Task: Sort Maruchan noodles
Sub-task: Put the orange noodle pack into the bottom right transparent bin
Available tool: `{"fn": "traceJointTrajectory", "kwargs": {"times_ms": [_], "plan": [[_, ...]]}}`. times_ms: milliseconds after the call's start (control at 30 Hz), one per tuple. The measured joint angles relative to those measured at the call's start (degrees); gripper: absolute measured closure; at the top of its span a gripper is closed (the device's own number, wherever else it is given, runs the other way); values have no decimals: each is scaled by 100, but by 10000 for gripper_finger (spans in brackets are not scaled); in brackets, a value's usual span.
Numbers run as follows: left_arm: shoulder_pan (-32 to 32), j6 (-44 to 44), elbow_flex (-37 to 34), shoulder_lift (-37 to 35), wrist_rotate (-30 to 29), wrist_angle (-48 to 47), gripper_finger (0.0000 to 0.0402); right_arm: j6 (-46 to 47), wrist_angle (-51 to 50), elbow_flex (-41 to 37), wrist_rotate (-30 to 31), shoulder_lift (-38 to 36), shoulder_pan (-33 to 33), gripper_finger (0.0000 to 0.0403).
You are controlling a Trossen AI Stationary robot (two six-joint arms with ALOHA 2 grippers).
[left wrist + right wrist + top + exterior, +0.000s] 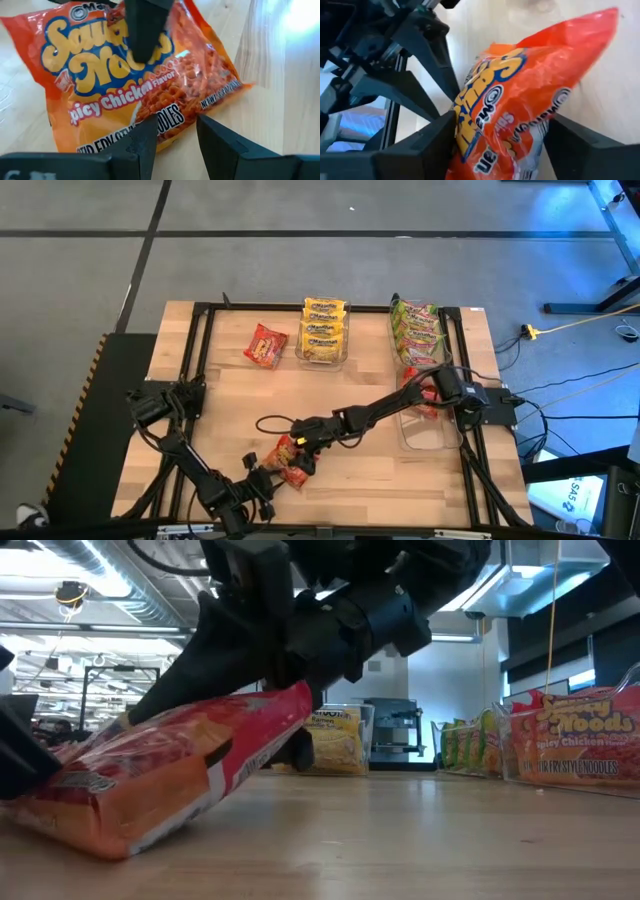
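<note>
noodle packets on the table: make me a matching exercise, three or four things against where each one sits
Things:
1. yellow crinkly plastic noodle packets
2. light green plastic noodle packets
3. lone red-orange plastic packet
4. red-orange Spicy Chicken packet

Places:
A. between the right gripper's fingers, near the front edge
B. clear bin at the back middle
C. flat on bare wood, left of the bins
D. clear bin at the back right

Pairs: 1-B, 2-D, 3-C, 4-A

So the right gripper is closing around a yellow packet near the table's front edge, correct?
Not quite: the packet between the right gripper's fingers is red-orange, not yellow, as the right wrist view shows. The rest holds; it lies near the table's front edge.
</note>
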Motion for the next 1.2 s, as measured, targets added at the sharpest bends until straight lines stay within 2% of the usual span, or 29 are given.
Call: {"fn": "traceJointTrajectory", "kwargs": {"times_ms": [400,600,800,967,1200], "plan": [[34,12,0,-27,-76,-57,269,-463,69,4,-213,70,2,243],[-40,10,1,-384,362,-330,269,-1063,-138,4,-274,-82,2,299],[-255,11,4,-734,310,-477,269,-1851,-1123,-2,-245,-645,10,325],[-355,1,4,-754,110,-485,269,-2518,-2238,-4,179,-1227,105,327],[-355,-2,4,-754,82,-483,269,-2850,-3750,-177,863,-2192,443,328]]}}
